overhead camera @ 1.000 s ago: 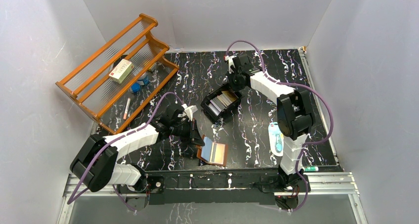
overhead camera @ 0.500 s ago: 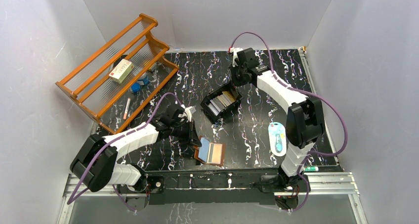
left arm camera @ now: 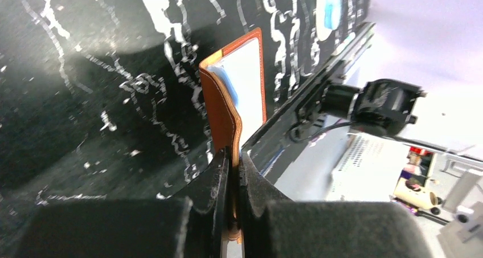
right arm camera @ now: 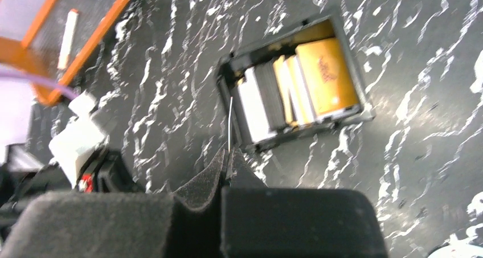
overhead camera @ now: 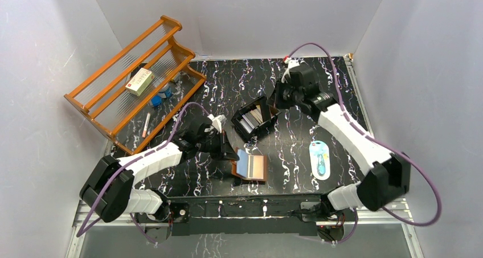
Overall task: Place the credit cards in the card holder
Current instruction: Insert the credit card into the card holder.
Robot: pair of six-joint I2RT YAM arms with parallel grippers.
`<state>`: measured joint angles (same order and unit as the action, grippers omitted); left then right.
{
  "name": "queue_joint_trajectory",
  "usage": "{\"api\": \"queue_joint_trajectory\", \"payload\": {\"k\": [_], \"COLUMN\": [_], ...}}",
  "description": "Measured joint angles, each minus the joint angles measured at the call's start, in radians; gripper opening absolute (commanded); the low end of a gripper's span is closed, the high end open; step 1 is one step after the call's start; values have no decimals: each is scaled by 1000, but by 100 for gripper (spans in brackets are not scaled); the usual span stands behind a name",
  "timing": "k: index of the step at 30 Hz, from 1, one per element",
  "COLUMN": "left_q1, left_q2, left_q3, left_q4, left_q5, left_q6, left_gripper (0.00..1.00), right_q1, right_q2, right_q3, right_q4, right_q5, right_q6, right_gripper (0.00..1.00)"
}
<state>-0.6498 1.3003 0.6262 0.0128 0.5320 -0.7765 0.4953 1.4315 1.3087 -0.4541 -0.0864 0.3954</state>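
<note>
Rising over the last second, the right arm [overhead camera: 347,130] is now reaching across the desk [overhead camera: 296,150] from the right. Its wrist is no longer hanging over the black tray [overhead camera: 238,131]. The right jaws are pressing together on a thin card [right arm camera: 230,121], which is showing edge-on as a pale line rising from between the pads. They are hovering just beside the far right side of the tray. In the right wrist view the tray [right arm camera: 313,131] is lying ahead of the jaws. The remaining credit cards [right arm camera: 327,76] are standing on edge inside it, in white, grey and orange-gold.

Meanwhile the left arm [overhead camera: 151,158] is lying low across the near left of the desk. The card holder [overhead camera: 259,168] has shifted with it, slightly right and away from the near edge. The left jaws are pinching one brown leaf of the card holder [left arm camera: 225,113]. From the grip the leaf is running forward and bending. The holder is being held open above the desk near the front edge, between the two arm bases, with its pale blue sleeves showing. It is near the tray but apart from it.

A white-and-blue packet [overhead camera: 320,159] is lying on the desk to the right of the holder. An orange wooden rack [overhead camera: 136,81] is leaning at the far left.
</note>
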Motion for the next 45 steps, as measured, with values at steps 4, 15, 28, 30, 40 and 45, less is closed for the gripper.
{"api": "queue_joint_trajectory", "payload": {"k": [4,15,28,30,40,45], "left_q1": [0,0,0,0,0,0], "left_q2": [14,174,169,160,103,103], "left_q3": [-8,-122,-109,-104,-135,-147], "left_q4": [129,391,190,172,143,148], "left_q5": [15,0,-96,-106,-122,-113], "left_q6": [-84,-264,-145,-128,-98,-98], "left_gripper": [0,26,36,36,0,0], "right_q1": [14,153,212,212,212,212], "right_q2": [-141,-348,-344,-334,-325,-339], "right_q3": [-151,-670,-884,-896,-1027,-1061], "right_q4": [57,325,526,543,705,788], "right_q5": [-56,-157,-143,-136,-126,-118], "right_q6": [105,386,466,467,523,562], "right_gripper": [0,0,0,0,0,0]}}
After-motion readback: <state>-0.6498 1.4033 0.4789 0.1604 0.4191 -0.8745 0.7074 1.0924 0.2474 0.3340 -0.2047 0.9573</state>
